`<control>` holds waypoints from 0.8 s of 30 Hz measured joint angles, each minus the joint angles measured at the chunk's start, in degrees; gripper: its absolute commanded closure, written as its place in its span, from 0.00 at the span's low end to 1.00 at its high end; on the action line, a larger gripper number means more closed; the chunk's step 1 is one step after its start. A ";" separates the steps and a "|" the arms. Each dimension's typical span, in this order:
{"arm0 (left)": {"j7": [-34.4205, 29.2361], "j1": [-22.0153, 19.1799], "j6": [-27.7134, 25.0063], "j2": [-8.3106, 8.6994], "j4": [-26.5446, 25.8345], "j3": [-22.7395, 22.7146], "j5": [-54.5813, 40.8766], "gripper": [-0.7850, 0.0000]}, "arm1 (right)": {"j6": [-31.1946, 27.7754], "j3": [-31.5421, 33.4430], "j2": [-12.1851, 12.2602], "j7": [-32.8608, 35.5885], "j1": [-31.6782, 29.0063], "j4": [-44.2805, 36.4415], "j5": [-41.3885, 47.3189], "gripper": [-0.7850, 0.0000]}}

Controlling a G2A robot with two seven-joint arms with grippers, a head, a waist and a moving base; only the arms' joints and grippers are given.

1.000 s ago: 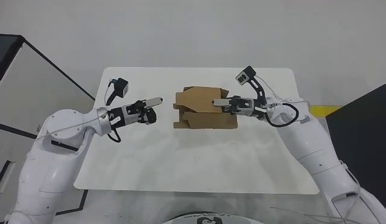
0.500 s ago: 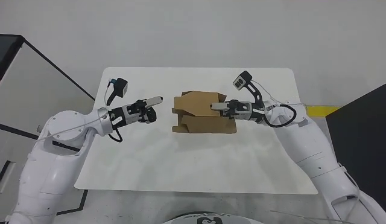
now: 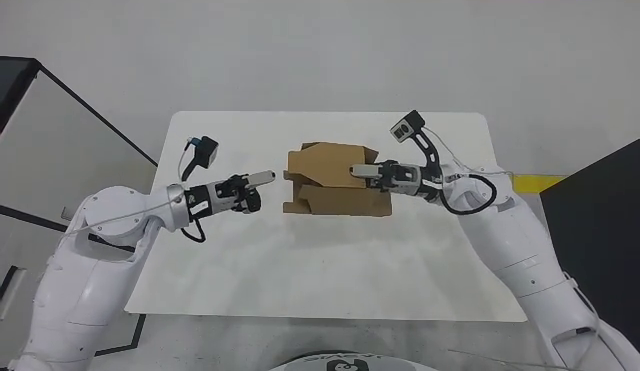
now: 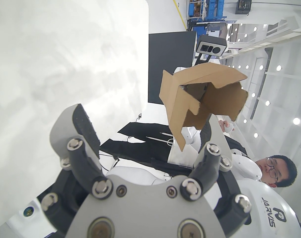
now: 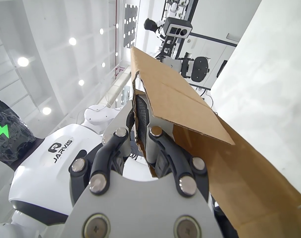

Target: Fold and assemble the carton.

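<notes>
Clamping one flap of the carton point(image 3: 335, 183).
The right gripper point(image 3: 360, 170) is closed on the carton's right flap; the left gripper point(image 3: 266, 177), jaws apart, hovers just left of the half-folded carton, above mid-table point(image 3: 300, 271).

The carton point(image 3: 335, 181) is over the table point(image 3: 330, 271), between left gripper point(image 3: 262, 178) and right gripper point(image 3: 358, 170).

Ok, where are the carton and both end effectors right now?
carton point(image 3: 338, 201), top view, on its near panel.
left end effector point(image 4: 144, 116), left wrist view, in the gap between its open fingertips.
right end effector point(image 5: 138, 116), right wrist view, between the fingertips pinching a carton flap.
</notes>
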 measured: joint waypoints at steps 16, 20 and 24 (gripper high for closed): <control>-1.31 -0.56 0.11 0.22 -2.11 1.75 -0.09 0.26 | 1.54 -0.25 -0.20 -1.91 -0.02 0.17 -2.10 1.00; -1.41 -0.91 0.07 0.24 -2.64 2.89 1.03 0.30 | 2.60 -0.99 -0.37 -2.33 0.35 0.23 -2.79 1.00; -0.52 -1.46 0.81 0.21 -2.51 4.16 2.53 0.37 | 2.50 -1.70 -0.59 -2.01 0.78 0.29 -2.86 1.00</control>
